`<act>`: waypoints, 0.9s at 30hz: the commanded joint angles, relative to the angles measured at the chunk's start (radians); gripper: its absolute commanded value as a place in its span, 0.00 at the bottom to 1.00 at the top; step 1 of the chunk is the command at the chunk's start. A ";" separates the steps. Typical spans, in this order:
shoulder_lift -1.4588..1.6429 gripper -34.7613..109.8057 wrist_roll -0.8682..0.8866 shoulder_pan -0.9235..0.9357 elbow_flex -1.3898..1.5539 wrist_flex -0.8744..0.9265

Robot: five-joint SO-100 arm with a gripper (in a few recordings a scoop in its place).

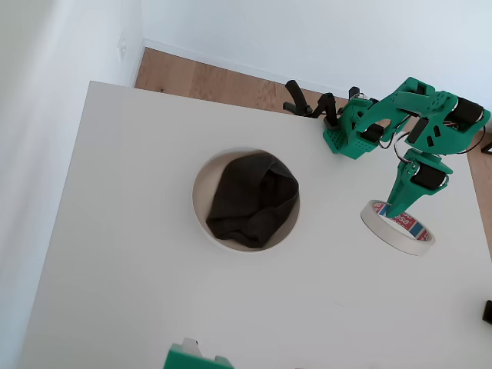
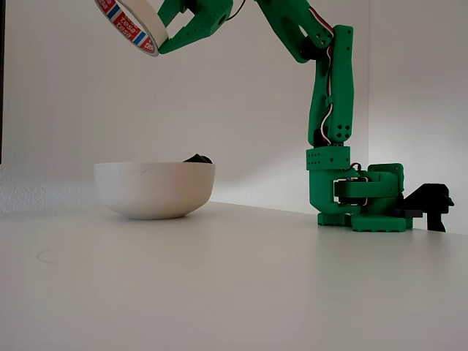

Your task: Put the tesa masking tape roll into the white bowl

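Tesa tape roll held high, off to the bowl's side

Jaws [image 2: 162, 36] clamped on the tesa masking tape roll [image 2: 129, 23], tilted, high above the counter [image 2: 234, 292]. White bowl [image 2: 154, 190] sits apart below, dark grey cloth [image 1: 252, 198] bunched inside it.

Tesa masking tape roll [image 2: 131, 24]: cream-white ring with red-and-blue printed core, tilted, raised high above table level. White bowl [image 2: 154, 189]: large, round, upright on the table, containing a dark grey cloth [image 1: 252, 200].
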 commanded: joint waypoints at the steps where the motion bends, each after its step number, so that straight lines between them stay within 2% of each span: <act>1: 0.101 0.18 -0.009 0.146 -0.061 -0.040; 11: -0.023 0.18 -0.038 0.457 -0.061 -0.143; 27: -0.459 0.18 -0.098 0.680 -0.061 -0.293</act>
